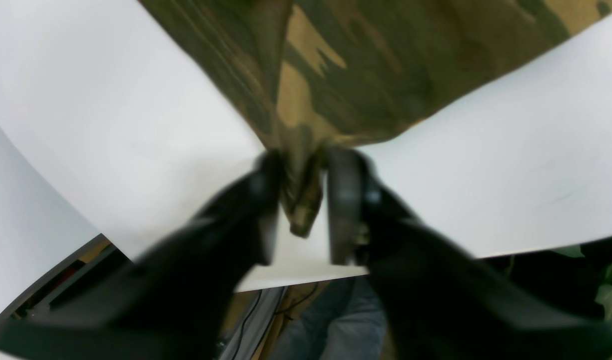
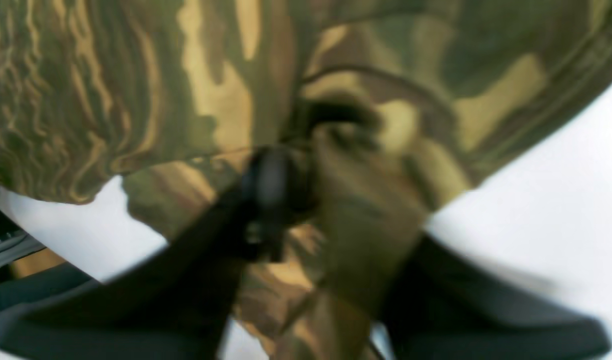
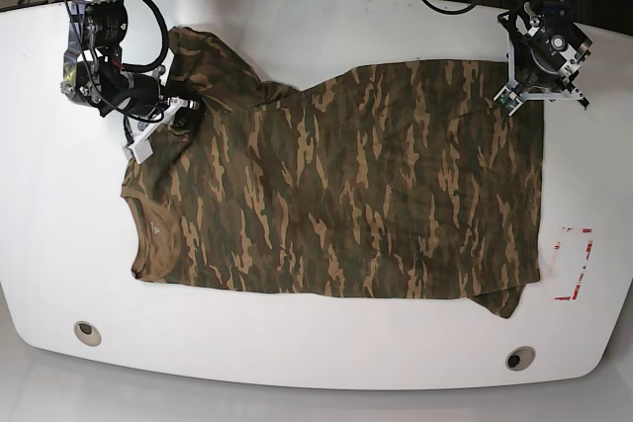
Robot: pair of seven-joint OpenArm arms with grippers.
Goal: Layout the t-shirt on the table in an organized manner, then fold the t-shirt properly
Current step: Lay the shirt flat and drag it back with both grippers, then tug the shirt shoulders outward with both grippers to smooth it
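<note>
- Across the middle of the base view I see the t-shirt (image 3: 346,185) lying spread on the table (image 3: 297,353), collar toward the left of the frame and hem toward the right.
- Its body lies mostly flat; the upper left sleeve is bunched and rumpled, and the lower right hem corner is folded over.
- At the upper right of the base view, the left gripper (image 3: 522,86) sits at the hem's top corner. In the left wrist view its fingers (image 1: 343,200) stand slightly apart with a pinched tip of cloth between them; I cannot tell whether they actually grip it.
- At the upper left of the base view, the right gripper (image 3: 176,118) is down in the bunched sleeve. The right wrist view is blurred: one dark finger (image 2: 271,195) shows, the other side is draped in fabric, so I cannot tell how wide it stands or whether it has hold.
- Near the table's right edge there is a red-marked rectangle (image 3: 574,264), just clear of the hem.
- Two round grommet holes (image 3: 87,331) sit along the bottom edge of the table, well apart.
</note>
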